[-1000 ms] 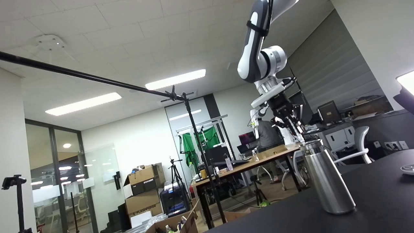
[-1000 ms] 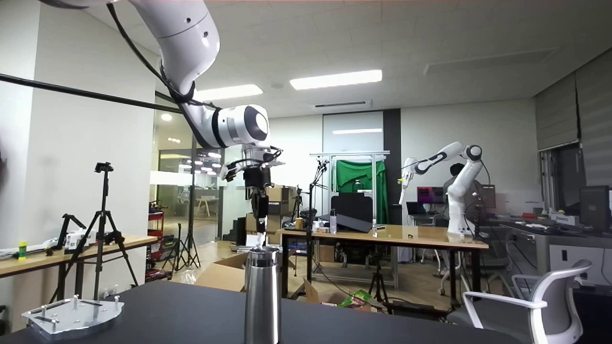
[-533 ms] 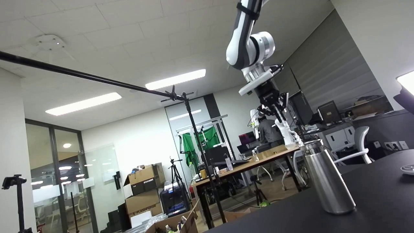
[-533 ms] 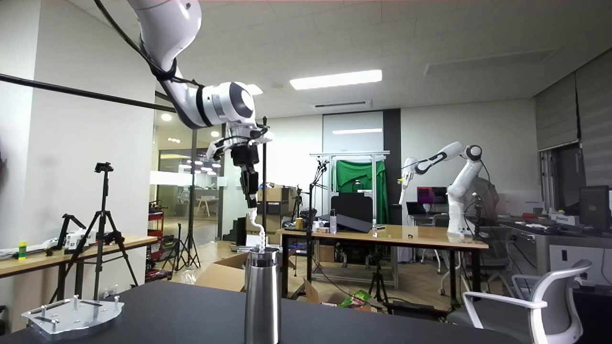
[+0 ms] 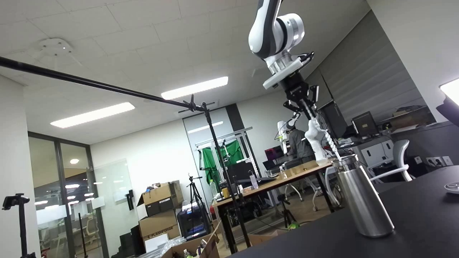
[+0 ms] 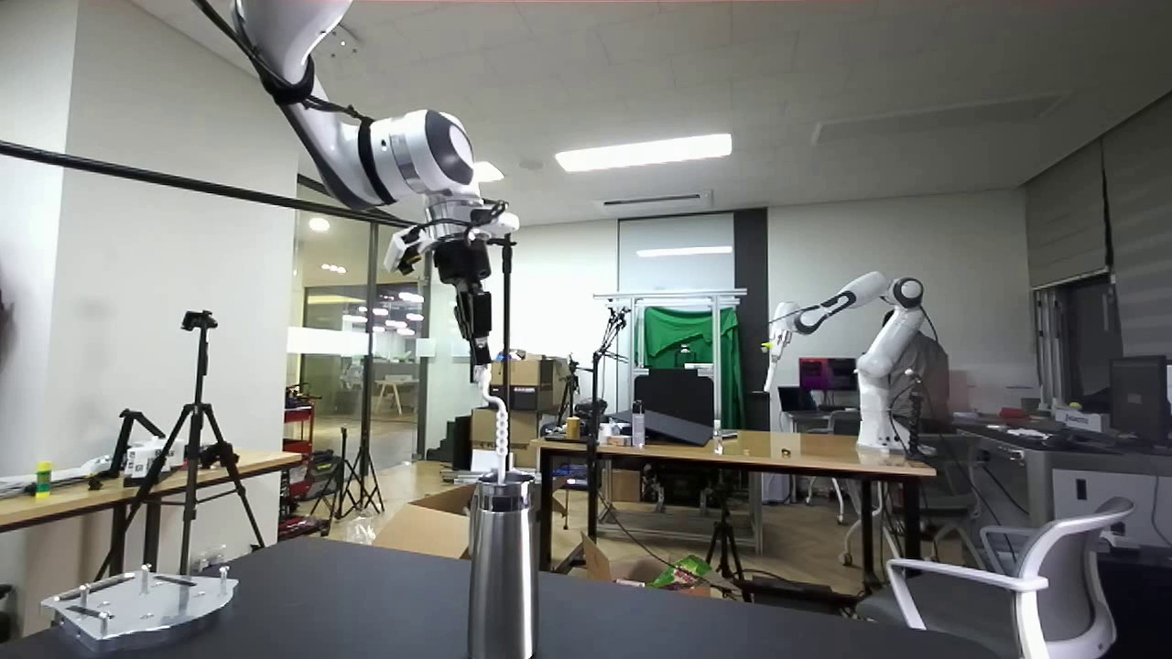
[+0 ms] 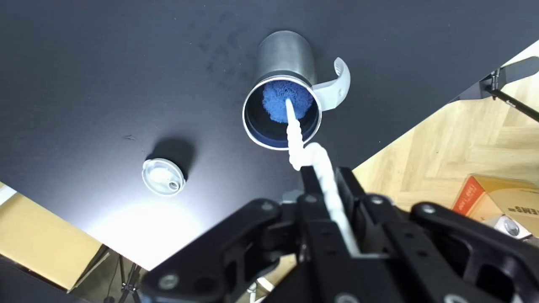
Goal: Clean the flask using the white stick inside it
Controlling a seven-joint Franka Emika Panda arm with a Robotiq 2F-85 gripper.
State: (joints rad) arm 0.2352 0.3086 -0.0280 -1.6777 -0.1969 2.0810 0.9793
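The flask [image 5: 365, 204] is a tall silver metal cylinder standing upright on the dark table. It also shows in an exterior view [image 6: 504, 577] and in the wrist view [image 7: 286, 52], with its pale side handle [image 7: 337, 88]. The white stick [image 6: 501, 430] is twisted and has a bend near its top. It also shows in an exterior view [image 5: 330, 142]. Its lower end goes into the flask's mouth, where a blue brush head [image 7: 273, 101] shows inside, below the rim. My gripper [image 6: 482, 361] is shut on the stick's upper end, well above the flask.
A pale lid [image 7: 162, 179] lies on the dark table in the wrist view. A metal plate with posts [image 6: 137, 604] lies on the table's left in an exterior view. A grey chair [image 6: 1053, 586] stands beyond the table, and cardboard boxes lie on the floor.
My gripper has risen from just above the flask's mouth, pulling the white stick up so that much more of it shows above the rim. The flask has stayed in place.
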